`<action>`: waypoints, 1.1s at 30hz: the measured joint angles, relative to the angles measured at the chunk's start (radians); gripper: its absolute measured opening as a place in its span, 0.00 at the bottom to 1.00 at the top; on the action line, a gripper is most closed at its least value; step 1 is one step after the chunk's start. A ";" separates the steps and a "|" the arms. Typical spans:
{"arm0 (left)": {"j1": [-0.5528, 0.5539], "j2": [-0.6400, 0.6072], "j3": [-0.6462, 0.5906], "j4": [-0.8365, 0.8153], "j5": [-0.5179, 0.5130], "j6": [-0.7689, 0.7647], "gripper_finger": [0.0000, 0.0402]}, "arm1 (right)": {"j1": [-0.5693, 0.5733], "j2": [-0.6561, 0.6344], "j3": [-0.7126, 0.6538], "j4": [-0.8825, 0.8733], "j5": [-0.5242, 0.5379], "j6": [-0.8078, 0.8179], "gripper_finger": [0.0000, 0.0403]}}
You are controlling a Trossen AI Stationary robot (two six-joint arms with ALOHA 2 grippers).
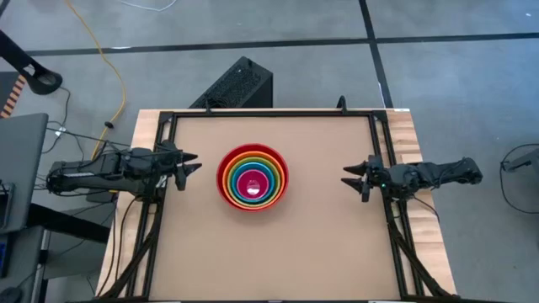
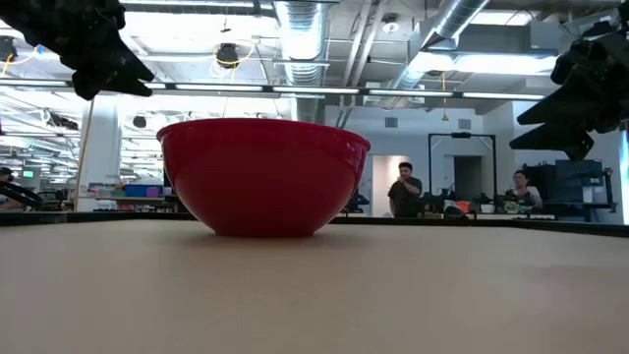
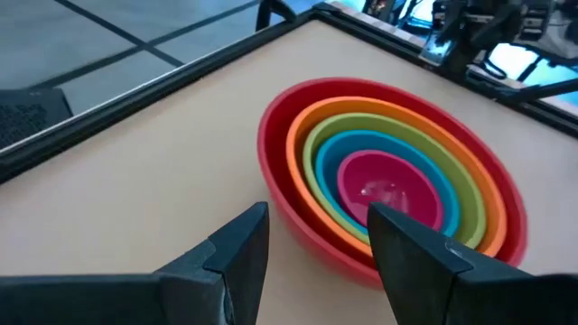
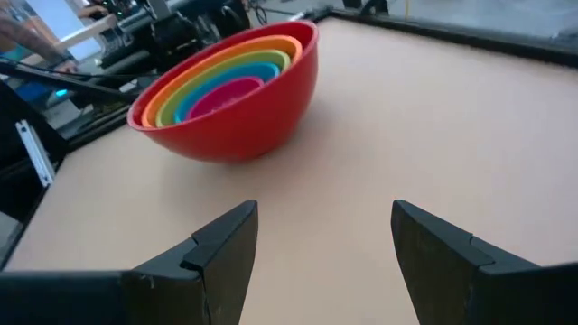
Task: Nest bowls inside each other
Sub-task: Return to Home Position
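Observation:
A stack of nested bowls point(image 1: 253, 178) stands on its base in the middle of the table: red outermost point(image 2: 263, 175), then orange, green, blue and a pink one point(image 3: 388, 188) innermost. My left gripper point(image 1: 192, 163) hangs open above the table's left edge, pointing at the stack with nothing between its fingers point(image 3: 316, 253). My right gripper point(image 1: 349, 177) hangs open over the table's right edge, pointing at the stack, also empty point(image 4: 321, 253).
A black frame point(image 1: 274, 113) runs around the tabletop. A black box point(image 1: 240, 84) stands on the floor beyond the far edge. People point(image 2: 405, 189) stand far off in the room behind. Bare board lies on all sides of the stack.

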 joint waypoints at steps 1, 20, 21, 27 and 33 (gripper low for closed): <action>0.000 0.000 -0.001 -0.001 -0.004 0.001 0.44 | 0.000 0.000 -0.001 0.007 -0.007 0.001 0.64; 0.000 -0.120 -0.284 0.208 -0.030 0.012 0.44 | -0.001 0.009 -0.001 -0.002 -0.011 0.023 0.64; 0.000 -0.138 -0.298 0.212 -0.033 0.012 0.44 | -0.001 0.009 -0.001 -0.002 -0.011 0.029 0.64; 0.000 -0.241 -0.379 0.219 -0.058 0.016 0.44 | -0.001 0.009 -0.001 -0.003 -0.010 0.036 0.64; 0.000 -0.287 -0.415 0.233 -0.062 0.035 0.44 | -0.001 0.009 -0.001 -0.003 -0.011 0.036 0.64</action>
